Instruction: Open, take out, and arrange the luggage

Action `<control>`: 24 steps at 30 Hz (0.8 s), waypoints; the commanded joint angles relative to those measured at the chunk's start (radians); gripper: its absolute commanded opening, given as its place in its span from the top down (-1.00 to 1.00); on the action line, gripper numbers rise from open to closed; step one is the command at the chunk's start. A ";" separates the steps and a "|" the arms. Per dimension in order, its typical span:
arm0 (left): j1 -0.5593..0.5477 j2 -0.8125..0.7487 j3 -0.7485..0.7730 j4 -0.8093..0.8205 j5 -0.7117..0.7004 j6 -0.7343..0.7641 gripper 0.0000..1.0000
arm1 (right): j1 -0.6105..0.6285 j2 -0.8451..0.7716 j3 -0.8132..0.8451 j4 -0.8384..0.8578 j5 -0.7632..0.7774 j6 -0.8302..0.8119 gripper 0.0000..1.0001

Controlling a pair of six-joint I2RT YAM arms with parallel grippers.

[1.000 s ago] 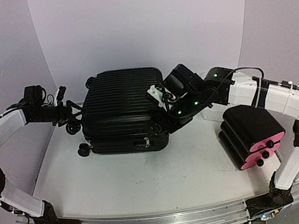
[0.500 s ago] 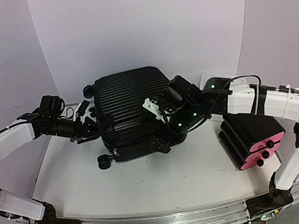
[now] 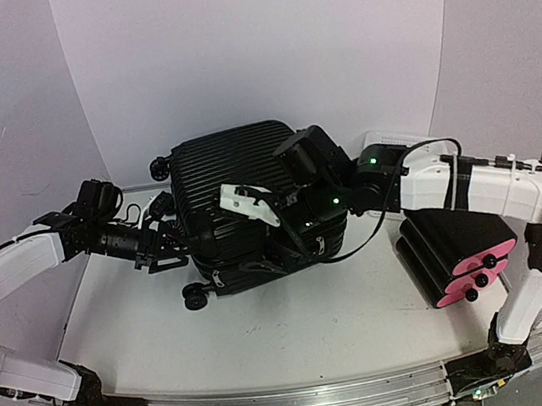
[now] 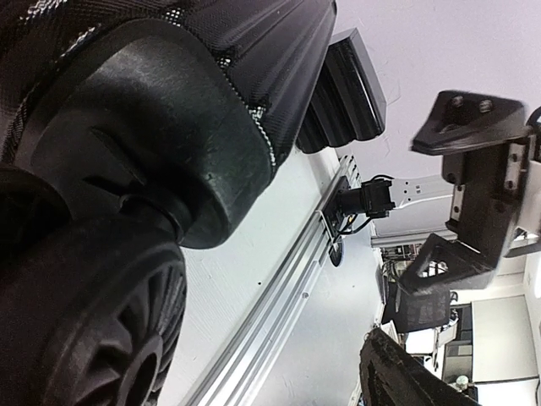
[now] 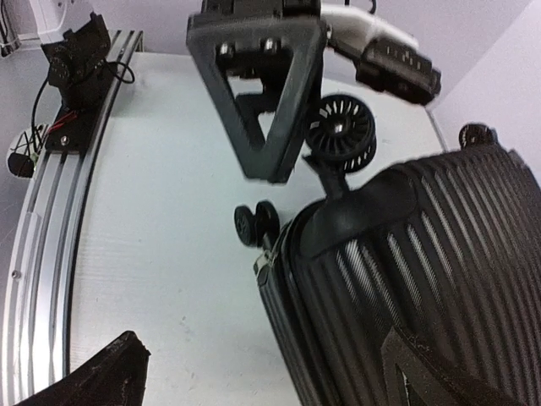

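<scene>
- Right tool [image 5: 270,262]: jaws wide apart, holding nothing. One finger [image 5: 258,93] shows against the worktop [image 5: 161,211], the other against the luggage [image 5: 423,254]. In the wrist view the shell's edge runs between the two fingers, and they are not clamped on it.
- Top view: the right arm reaches across the ribbed lid from the right, and the tool sits low over the near-left part.
- Left tool [image 3: 161,244]: at the luggage's left end, between the two wheels on that side. The wrist view shows a wheel by its fingers [image 4: 465,186], which are wide apart with no grip.
- A wheel [image 4: 84,338] and its housing fill the left of that view, very close to the camera. Can't tell if the tool touches them.
- The luggage lies mid-worktop, flat on its broad side, wheels to the left. The shell halves are shut and the seam closed, so the contents can't be seen.
- Box [image 3: 457,232]: right of the luggage and apart from it. The pink drawer fronts face near-right and the drawers are shut, contents hidden.
- Basket [image 3: 383,137]: white, behind the right arm and mostly covered. Can't tell what it holds.
</scene>
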 commanded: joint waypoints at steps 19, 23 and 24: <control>0.031 -0.145 -0.058 0.054 -0.312 -0.005 -0.87 | 0.004 0.235 0.338 0.028 0.096 0.341 -0.97; 0.033 -0.109 -0.054 0.060 -0.322 0.003 -0.80 | 0.010 0.179 0.241 -0.009 0.136 0.713 -0.88; 0.033 -0.097 -0.050 0.066 -0.313 0.001 -0.73 | 0.016 0.167 0.208 -0.006 0.154 0.793 -0.82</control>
